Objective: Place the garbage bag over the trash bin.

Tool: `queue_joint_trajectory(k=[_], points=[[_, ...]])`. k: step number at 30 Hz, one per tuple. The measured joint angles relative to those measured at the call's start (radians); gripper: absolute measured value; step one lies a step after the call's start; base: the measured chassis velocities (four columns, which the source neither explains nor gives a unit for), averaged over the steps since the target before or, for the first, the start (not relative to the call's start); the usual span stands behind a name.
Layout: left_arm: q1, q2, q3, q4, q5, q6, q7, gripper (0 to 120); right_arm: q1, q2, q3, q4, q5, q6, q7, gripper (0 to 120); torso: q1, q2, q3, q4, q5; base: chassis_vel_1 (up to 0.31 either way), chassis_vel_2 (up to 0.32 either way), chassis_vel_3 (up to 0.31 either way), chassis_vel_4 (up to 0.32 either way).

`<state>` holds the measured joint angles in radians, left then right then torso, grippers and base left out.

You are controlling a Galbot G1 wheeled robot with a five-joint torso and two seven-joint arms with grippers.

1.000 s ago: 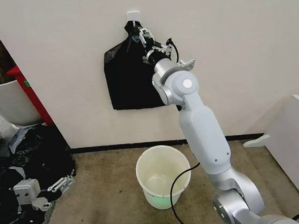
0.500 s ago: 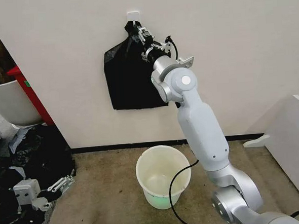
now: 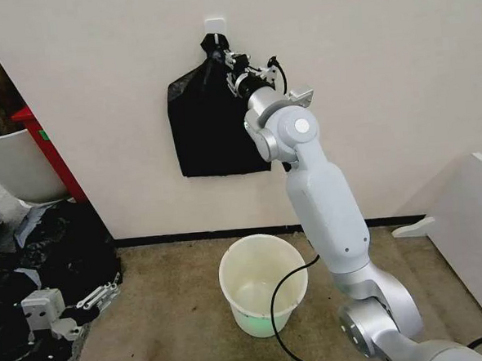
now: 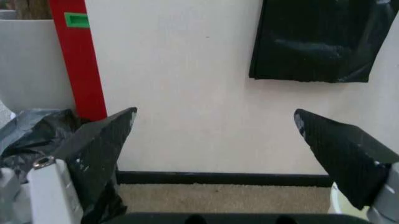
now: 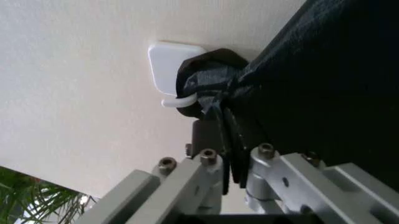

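The garbage bag, thin black glossy film, hangs flat on the wall from a white hook by its bunched top. My right gripper is raised to that neck just below the hook. In the right wrist view its fingers are shut on the gathered film of the bag under the hook. The trash bin, a round white bucket, stands on the carpet below the bag. My left gripper is parked low at the left; it is open, facing the wall and the bag's lower edge.
A white planter pot and a red panel stand at the left wall, with bulky black sacks on the floor below. White furniture sits at the right. My arm's black cable hangs across the bin's rim.
My right gripper has crept up and left along the bag's neck, closer to the hook. The left arm and the bin have not moved.
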<state>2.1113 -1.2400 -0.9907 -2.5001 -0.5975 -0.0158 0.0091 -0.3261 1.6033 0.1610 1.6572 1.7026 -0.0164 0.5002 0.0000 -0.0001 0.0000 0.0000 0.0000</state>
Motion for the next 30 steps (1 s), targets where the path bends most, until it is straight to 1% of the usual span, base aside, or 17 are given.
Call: queue_joint_trajectory(k=[11,19,22,23,30], points=[[0.0,-0.003,0.0,0.0,0.001,-0.004,0.001,100,-0.006,-0.004,-0.005,0.013,0.033,-0.002,0.021,0,0.0,0.0,0.0,0.0,0.0,0.0,0.0,0.0,0.0],[0.0,-0.005,0.0,0.0,0.002,-0.006,0.002,100,-0.075,-0.037,-0.03,0.068,0.059,-0.001,0.038,0,0.0,0.0,0.0,-0.0001,0.0001,0.0,0.0,0.0,0.0],[0.0,-0.008,0.0,0.0,0.002,-0.007,0.003,100,-0.131,-0.057,-0.038,0.098,0.065,0.001,0.045,0,0.0,0.0,0.0,0.0,0.0001,0.0,0.0,0.0,0.0],[0.0,-0.011,0.0,0.0,0.004,-0.01,0.006,100,-0.156,-0.065,-0.038,0.112,0.069,0.002,0.05,0,0.0,0.0,0.0,-0.0003,0.0001,0.0,0.0,0.0,0.0],[0.001,-0.032,-0.001,0.0,0.012,-0.03,0.021,100,-0.234,-0.092,-0.039,0.171,0.082,0.002,0.057,0,0.0,0.0,0.0,0.0,0.0001,0.0,0.0,0.0,0.0]])
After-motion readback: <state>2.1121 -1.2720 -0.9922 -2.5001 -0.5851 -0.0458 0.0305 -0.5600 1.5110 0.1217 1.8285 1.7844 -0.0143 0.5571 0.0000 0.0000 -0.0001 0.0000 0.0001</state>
